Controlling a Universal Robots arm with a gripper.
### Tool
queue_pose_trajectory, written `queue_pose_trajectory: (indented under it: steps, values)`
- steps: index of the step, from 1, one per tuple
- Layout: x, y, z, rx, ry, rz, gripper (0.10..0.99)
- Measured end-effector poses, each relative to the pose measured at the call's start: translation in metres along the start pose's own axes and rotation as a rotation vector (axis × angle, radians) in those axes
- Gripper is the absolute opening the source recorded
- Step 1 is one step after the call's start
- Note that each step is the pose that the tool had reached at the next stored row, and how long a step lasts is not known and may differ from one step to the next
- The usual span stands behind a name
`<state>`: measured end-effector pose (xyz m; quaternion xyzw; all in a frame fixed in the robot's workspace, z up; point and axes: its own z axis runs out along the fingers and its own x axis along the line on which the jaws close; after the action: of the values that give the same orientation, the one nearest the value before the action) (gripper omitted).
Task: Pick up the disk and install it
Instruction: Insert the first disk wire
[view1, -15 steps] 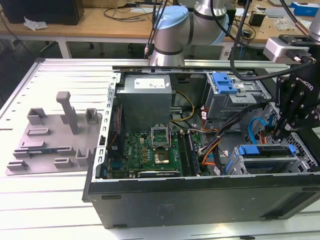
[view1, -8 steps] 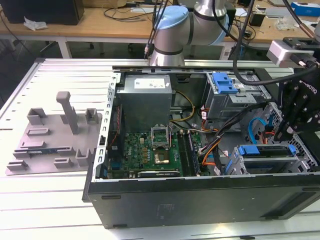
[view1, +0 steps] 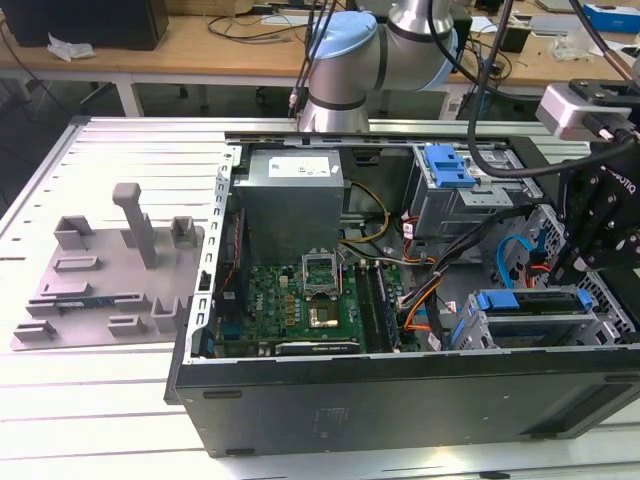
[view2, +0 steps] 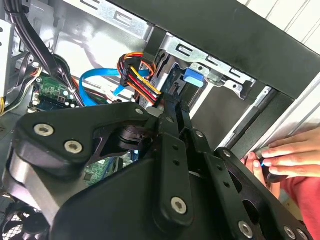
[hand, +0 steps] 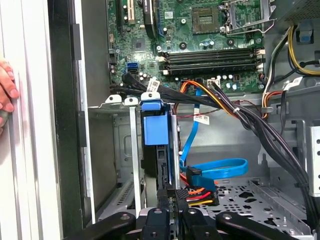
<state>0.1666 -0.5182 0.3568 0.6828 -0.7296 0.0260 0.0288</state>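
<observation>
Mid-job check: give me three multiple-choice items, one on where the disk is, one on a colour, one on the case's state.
1. Where is the disk? A in the drive cage; B on the floor; C on a shelf.
2. What colour is the flat cable beside the cage? A red; B blue; C white.
3. How is the computer case? A shut; B open; C upside down.
Answers: 1 A, its blue frame stands in the cage slot; 2 B, a blue loop in the first wrist view; 3 B, the motherboard lies exposed.
</observation>
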Motion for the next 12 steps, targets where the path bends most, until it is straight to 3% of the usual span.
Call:
queue_pose_trajectory:
  steps: [2, 12]
  values:
    - [0.0002, 0.0, 0.0004, 0.0, -0.0047, -0.001, 0.169]
    - [0.0012, -0.0001, 0.0011, 0.002, -0.0059, -0.031, 0.169]
